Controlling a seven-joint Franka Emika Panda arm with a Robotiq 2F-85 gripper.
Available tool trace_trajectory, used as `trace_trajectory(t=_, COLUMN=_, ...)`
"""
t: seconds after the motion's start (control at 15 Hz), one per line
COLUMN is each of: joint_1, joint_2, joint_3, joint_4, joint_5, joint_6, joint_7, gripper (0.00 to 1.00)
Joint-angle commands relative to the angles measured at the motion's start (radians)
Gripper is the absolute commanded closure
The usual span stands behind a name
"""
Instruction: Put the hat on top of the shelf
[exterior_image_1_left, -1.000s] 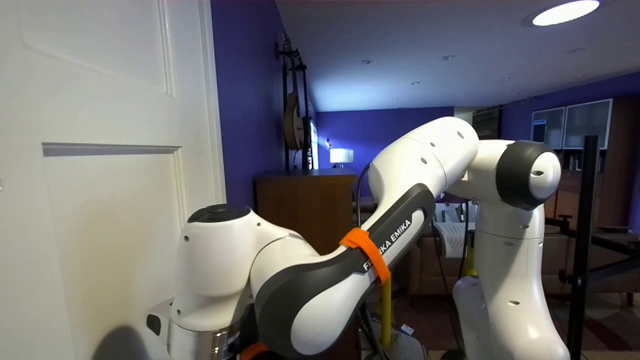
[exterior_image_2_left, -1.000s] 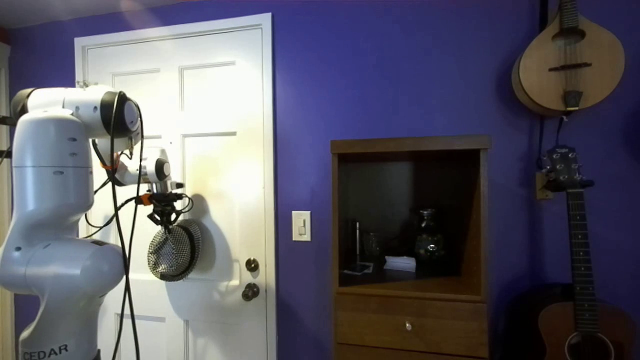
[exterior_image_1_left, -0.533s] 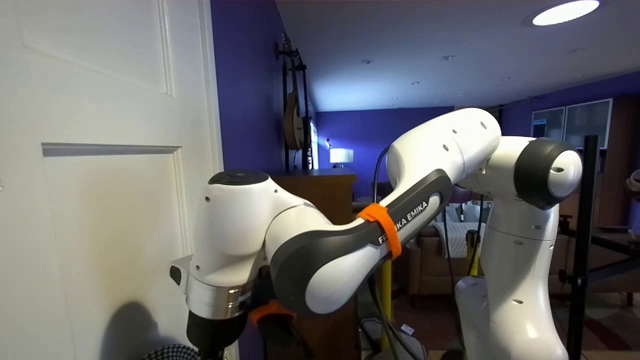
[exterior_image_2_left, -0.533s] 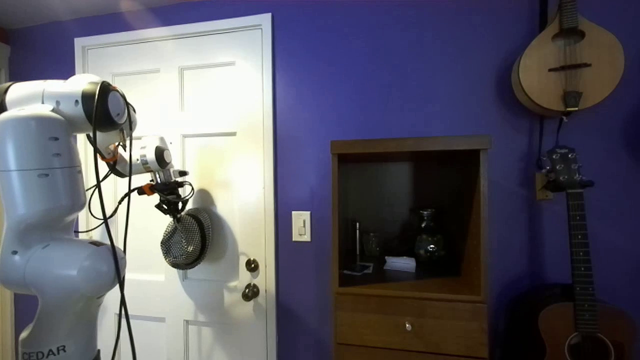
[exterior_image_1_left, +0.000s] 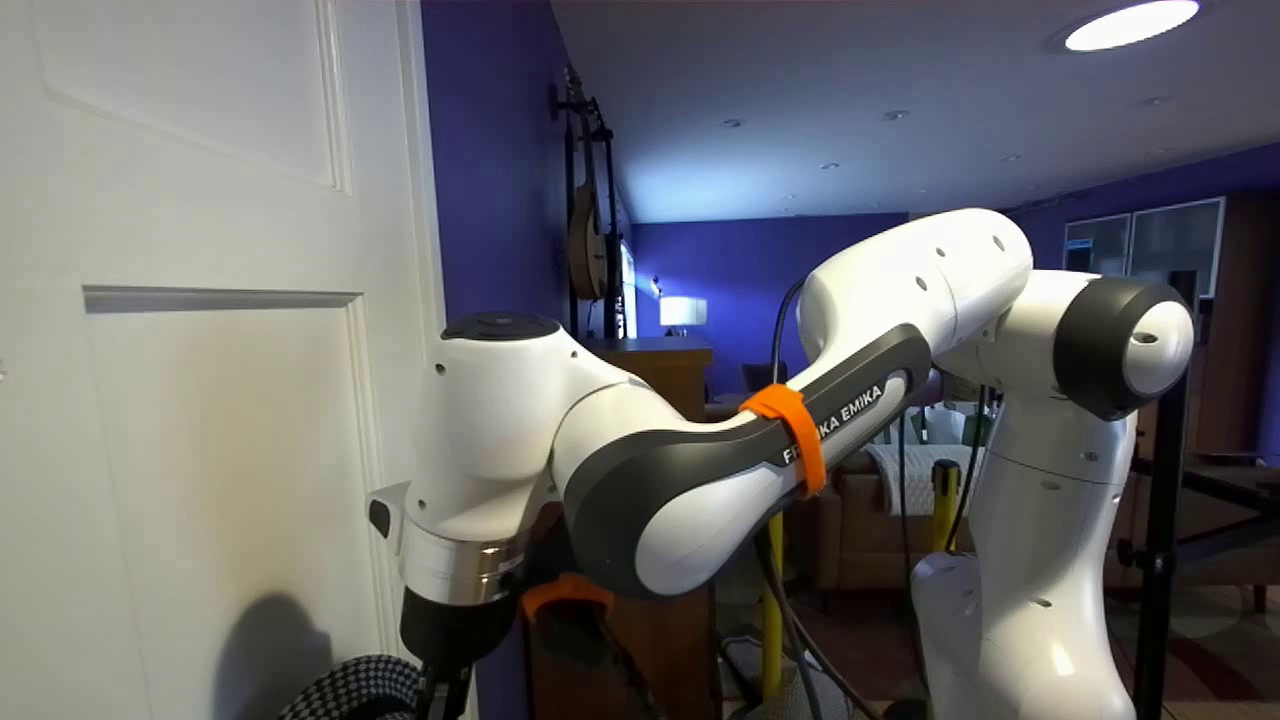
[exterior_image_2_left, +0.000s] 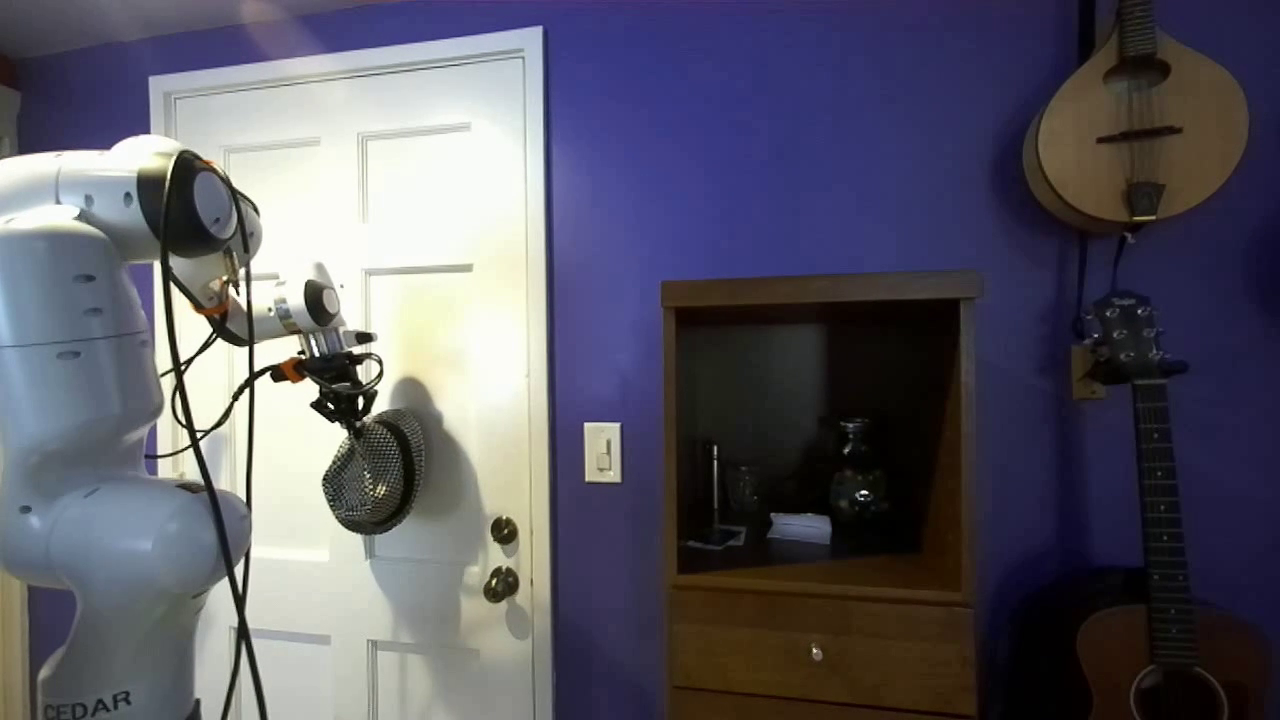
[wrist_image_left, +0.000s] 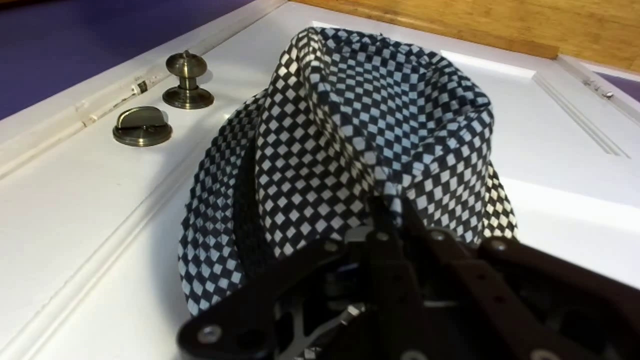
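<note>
tool (wrist_image_left: 392, 210) clenched on hat (wrist_image_left: 320, 170), hat black-and-white checkered, tilted, up in the air in front of door (exterior_image_2_left: 445, 330), lock (wrist_image_left: 142, 129) beside knob (wrist_image_left: 187, 80) on door in wrist view, shelf (exterior_image_2_left: 820, 290) well apart from hat in an exterior view, guitar (exterior_image_2_left: 1163, 530) beside shelf

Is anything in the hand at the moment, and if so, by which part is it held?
Yes: the hat, pinched in the hand by a creased end of its crown.
</note>
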Motion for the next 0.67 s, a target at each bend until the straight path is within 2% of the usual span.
trace_trajectory(t=0.0, joint_1=-0.007, joint_2=0.002, joint_3=0.007, joint_4=0.003, joint_5=0.001, joint_6=-0.003, joint_7=0.000, gripper=0.98)
trace_trajectory(t=0.6, joint_1=-0.181, joint_2=-0.099, joint_3=-0.044, joint_4=0.077, joint_5=-0.227, joint_6=-0.079, joint_7=0.204, gripper=0.98)
